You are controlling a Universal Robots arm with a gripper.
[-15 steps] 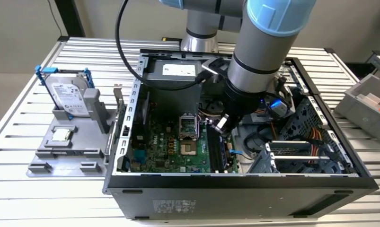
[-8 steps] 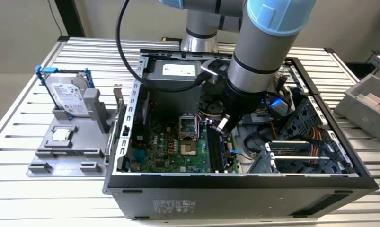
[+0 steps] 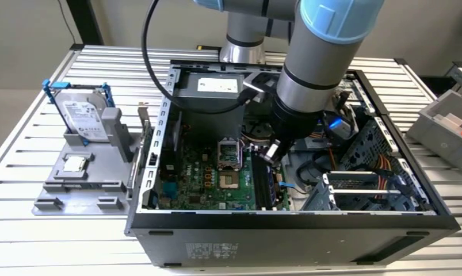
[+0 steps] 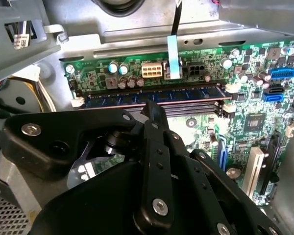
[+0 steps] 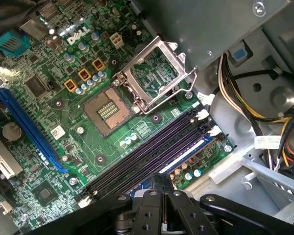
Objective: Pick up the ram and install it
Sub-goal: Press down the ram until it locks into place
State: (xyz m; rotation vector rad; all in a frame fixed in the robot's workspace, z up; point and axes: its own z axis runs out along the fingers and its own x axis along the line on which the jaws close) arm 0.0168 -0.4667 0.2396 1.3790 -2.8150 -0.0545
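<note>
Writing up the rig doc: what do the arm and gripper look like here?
In the exterior view the arm is a silver-grey tube with light-blue joint caps and a black wrist section; a black cable loops beside it. In both wrist views the gripper is matte black, made of flat linkage plates with silver screw heads.

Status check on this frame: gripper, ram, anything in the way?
Gripper shut, fingertips at the ram's top edge. Ram bluish-green, lying along the outermost black slot, inside the open case. Nothing between gripper and ram; CPU socket open, off to the side.

one ram (image 4: 152, 92), one hard drive (image 3: 85, 119)
</note>
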